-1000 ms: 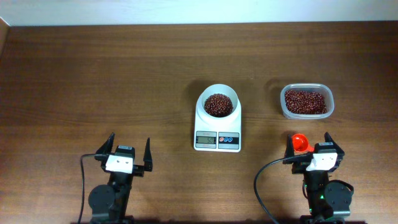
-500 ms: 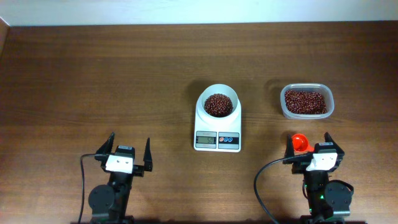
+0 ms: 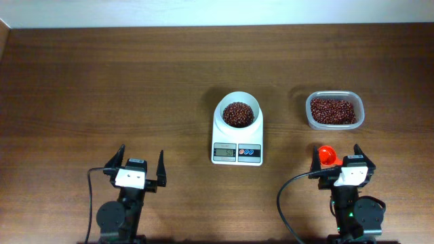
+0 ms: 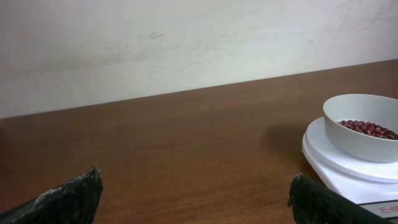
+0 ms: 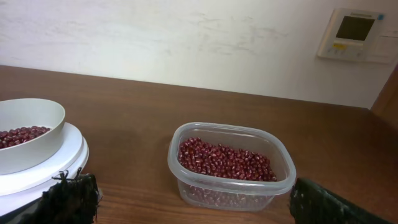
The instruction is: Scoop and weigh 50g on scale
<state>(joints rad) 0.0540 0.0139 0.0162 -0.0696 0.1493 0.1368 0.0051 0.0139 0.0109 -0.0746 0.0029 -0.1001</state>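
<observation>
Here the left gripper has its jaws wide apart, well above the wooden table. The right gripper also has its jaws fully apart. The scale stands ahead of the left gripper and to its right, and ahead of the right gripper and to its left. Its white bowl holds red beans. A clear tub of the same beans sits straight ahead of the right gripper. A red scoop shows beside this gripper's left finger in the view from above; whether they touch cannot be told.
</observation>
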